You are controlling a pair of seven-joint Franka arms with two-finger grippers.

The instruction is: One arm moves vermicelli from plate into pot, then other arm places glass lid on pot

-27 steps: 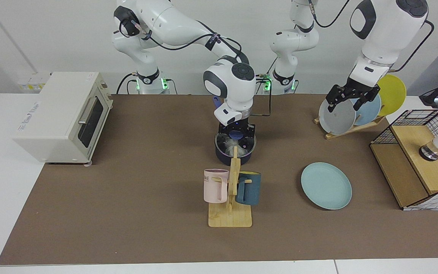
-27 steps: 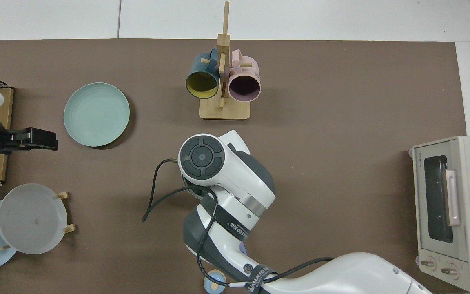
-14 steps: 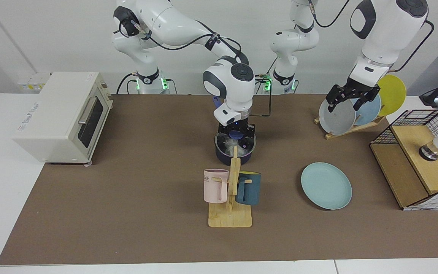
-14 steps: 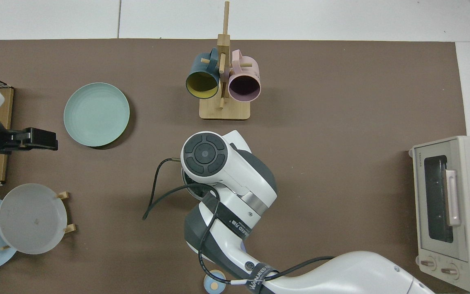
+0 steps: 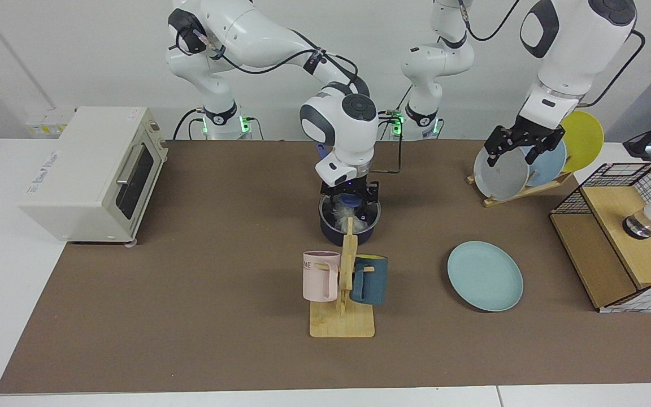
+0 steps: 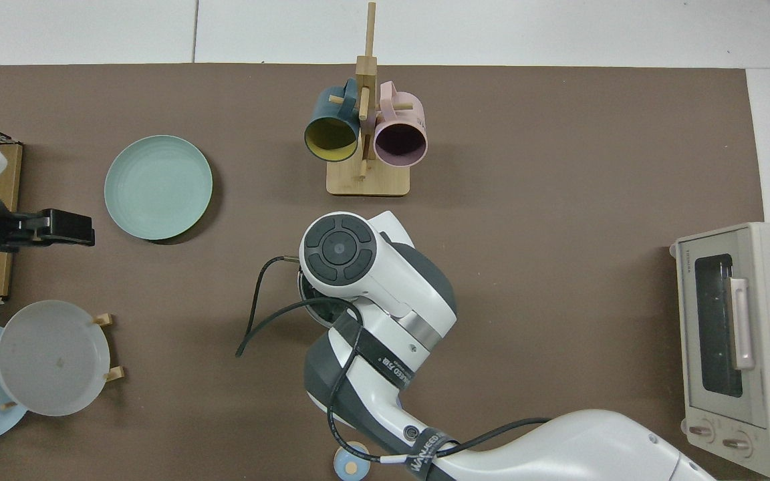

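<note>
The pot (image 5: 350, 229) stands mid-table with the glass lid (image 5: 343, 210) resting on it, its blue knob (image 5: 351, 199) on top. White vermicelli (image 5: 340, 213) shows through the glass. My right gripper (image 5: 351, 195) hangs just above the lid, open, with a finger on either side of the knob. In the top view the right arm covers the pot (image 6: 305, 294) except a sliver of rim. The pale teal plate (image 5: 485, 276) (image 6: 158, 187) lies bare. My left gripper (image 5: 522, 148) (image 6: 67, 227) waits open, holding nothing, by the plate rack.
A wooden mug rack (image 5: 343, 288) with a pink and a dark teal mug stands just in front of the pot. A toaster oven (image 5: 91, 172) sits on one side. On the other are a plate rack (image 5: 520, 189) with grey, blue and yellow plates and a wire-and-wood box (image 5: 619, 237).
My right gripper and wrist have risen slightly from the lid, while the knob and lid stay on the pot. The left arm has not moved.
</note>
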